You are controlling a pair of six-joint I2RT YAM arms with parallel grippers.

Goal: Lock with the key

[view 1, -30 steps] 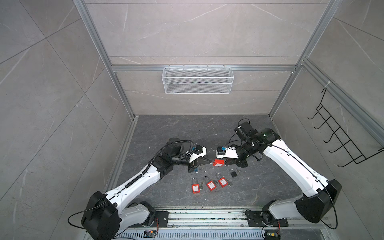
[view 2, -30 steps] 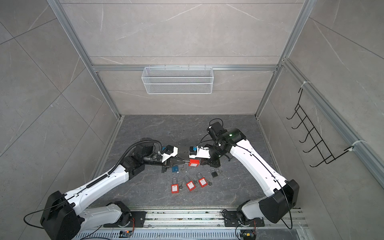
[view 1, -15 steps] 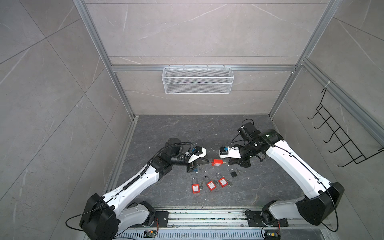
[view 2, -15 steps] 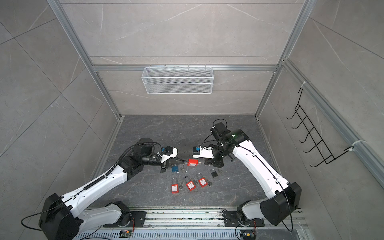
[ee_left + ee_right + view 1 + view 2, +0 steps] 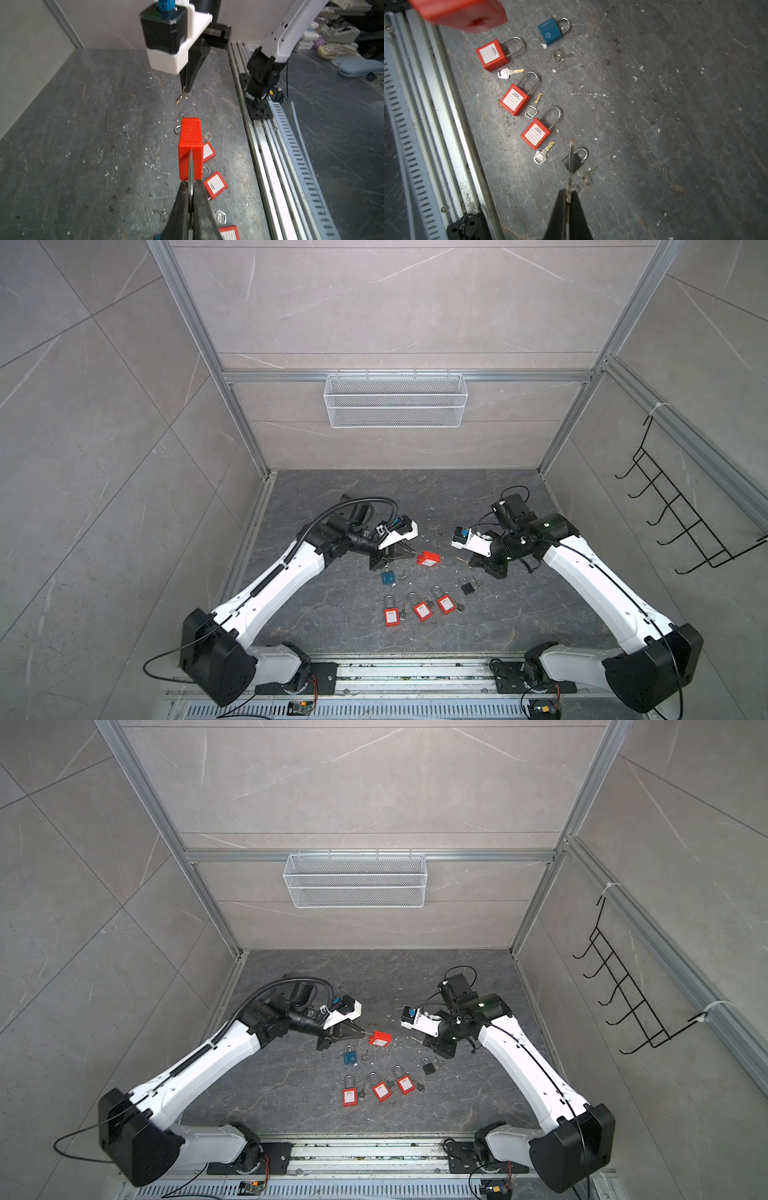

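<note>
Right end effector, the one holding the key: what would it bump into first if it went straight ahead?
Probably the table top. The key looks aimed slightly beside it, though, so it might slip past; depth is unclear.

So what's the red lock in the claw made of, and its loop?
The boxy red padlock body looks like matte moulded plastic: even colour, ribbed side. Its thin silver loop looks like polished steel, because it glints. The left claw pinching the loop seems black plastic, maybe metal.
</note>
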